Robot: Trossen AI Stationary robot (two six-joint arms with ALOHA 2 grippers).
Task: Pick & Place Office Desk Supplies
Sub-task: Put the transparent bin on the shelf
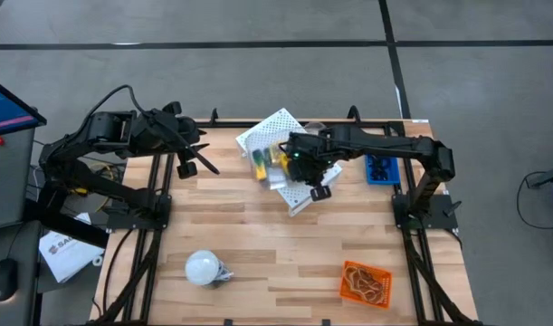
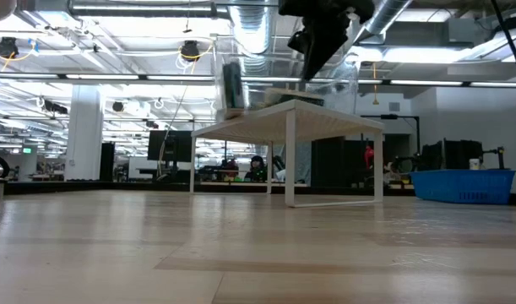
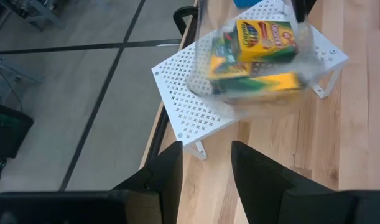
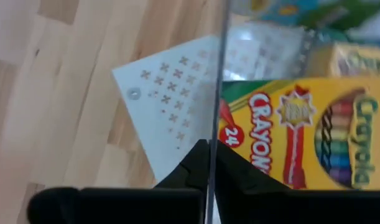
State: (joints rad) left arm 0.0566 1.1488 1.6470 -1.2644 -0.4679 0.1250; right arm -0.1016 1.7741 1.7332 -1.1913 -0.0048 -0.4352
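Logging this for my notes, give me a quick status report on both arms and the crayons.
Right gripper shut on clear container wall, crayon boxes inside, above white perforated stand. Left gripper idle at table edge. Nothing blocking.

Bright even overhead light; crayon boxes (image 3: 255,53) motion-blurred.

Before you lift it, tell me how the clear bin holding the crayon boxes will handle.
The clear bin looks thin-walled, so it probably flexes where the right tool pinches one wall. Held at one edge with crayon boxes stacked inside, it will likely tilt and let them slide. Its smooth plastic may slip in that pinch.
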